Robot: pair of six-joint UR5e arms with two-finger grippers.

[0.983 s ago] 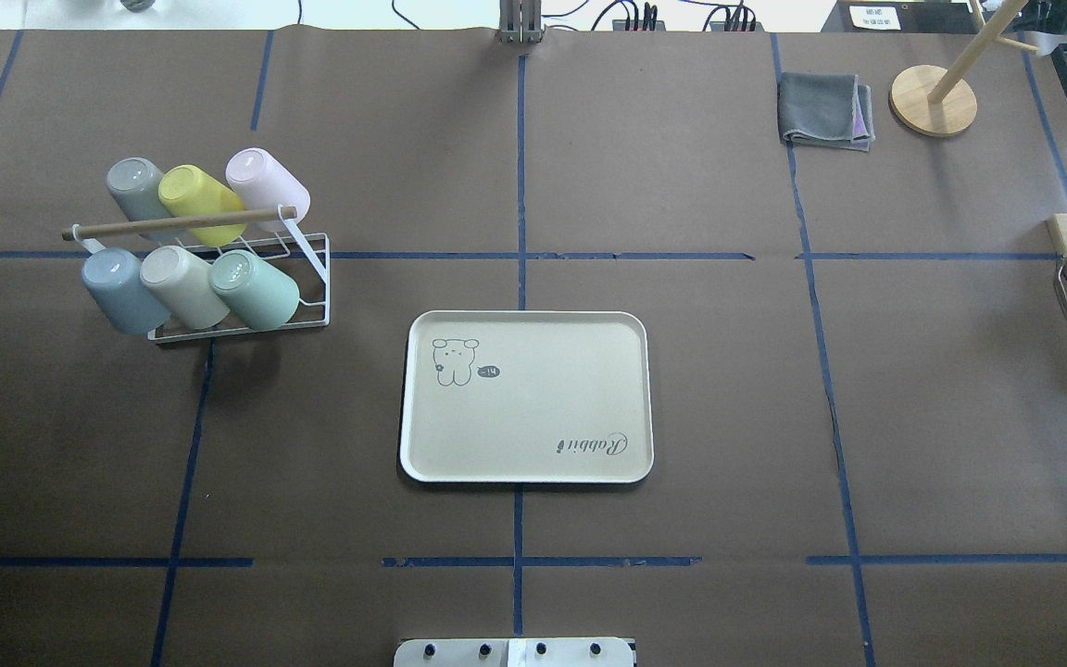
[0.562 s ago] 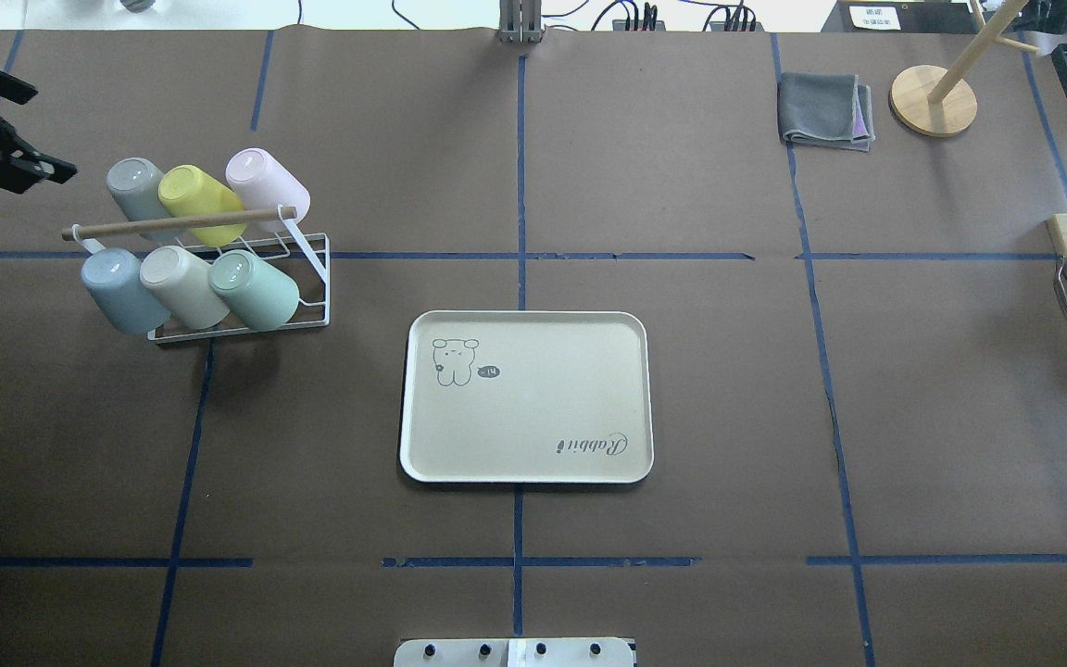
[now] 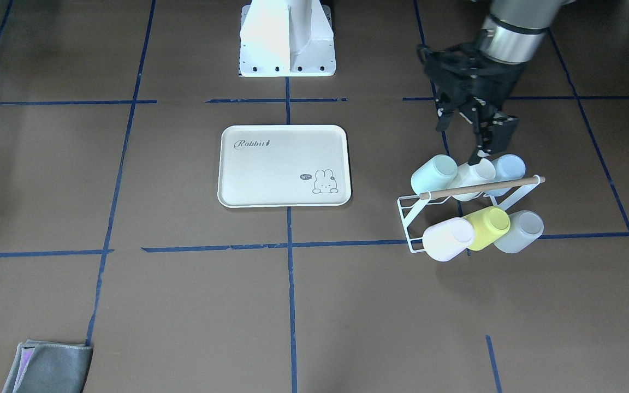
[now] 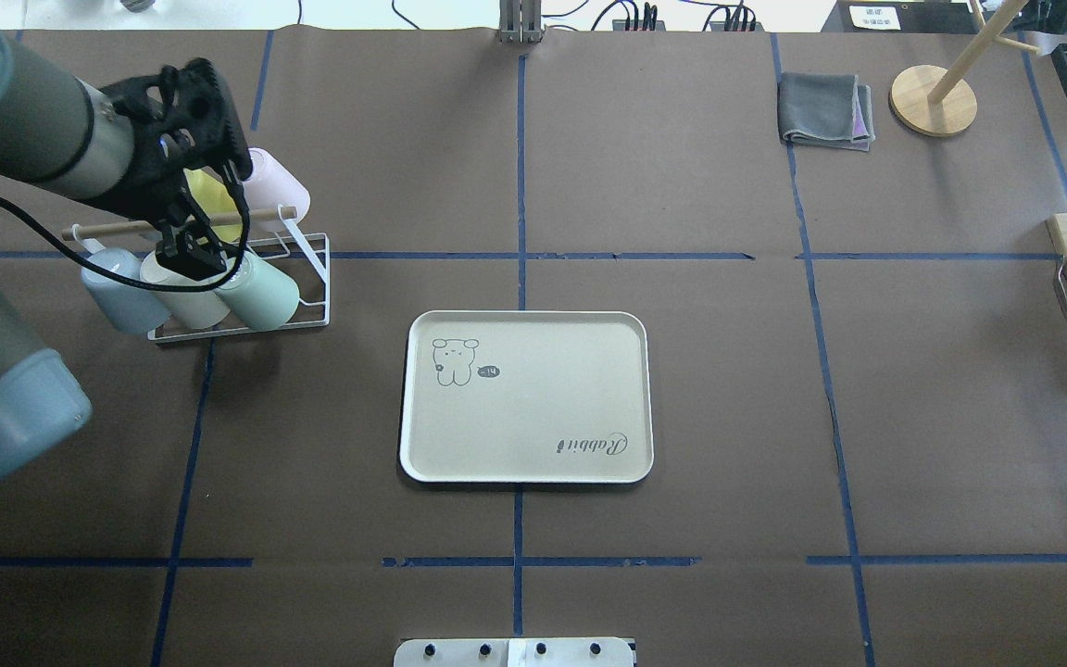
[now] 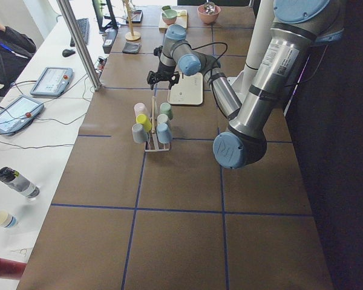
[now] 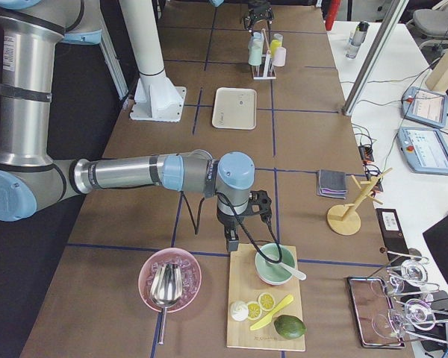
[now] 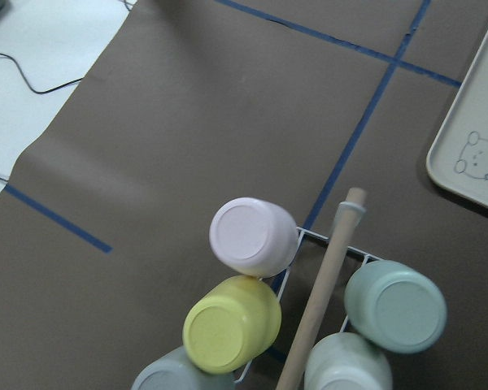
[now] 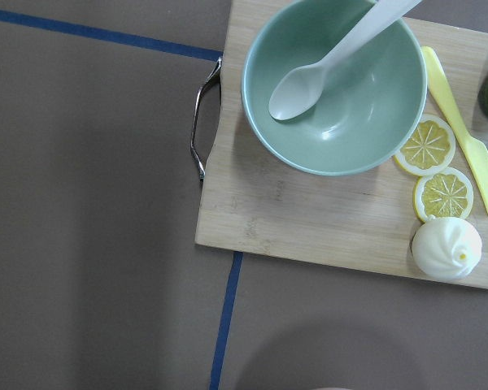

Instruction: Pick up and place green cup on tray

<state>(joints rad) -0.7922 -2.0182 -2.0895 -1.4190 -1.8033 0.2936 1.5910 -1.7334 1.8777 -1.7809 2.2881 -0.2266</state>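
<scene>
Left gripper (image 4: 209,218) hangs over the cup rack (image 4: 307,261) at the far left of the worktop (image 4: 682,371). Its jaws are spread apart and hold nothing. In the front-facing view one finger tip lines up with the cream cup (image 4: 189,306) in the middle of the near row; I cannot tell whether it touches.

Green cup (image 4: 260,289) sits on the rack, tilted with its bottom up, at the right end of the near row. That is the rack slot nearest the tray (image 4: 543,398). The cream cup is just beside it on the left, and the blue cup (image 4: 121,296) is beyond that. The wooden bar (image 3: 478,186) runs across the rack between the two rows of cups.

The tray lies flat in the middle of the worktop, well apart from the rack, with nothing on it.

Right gripper (image 6: 239,227) hovers at the right end of the worktop, beside a cutting board (image 8: 309,219) carrying a bowl (image 8: 333,89) with a spoon (image 8: 325,65) in it. Its jaws are wide open.
</scene>
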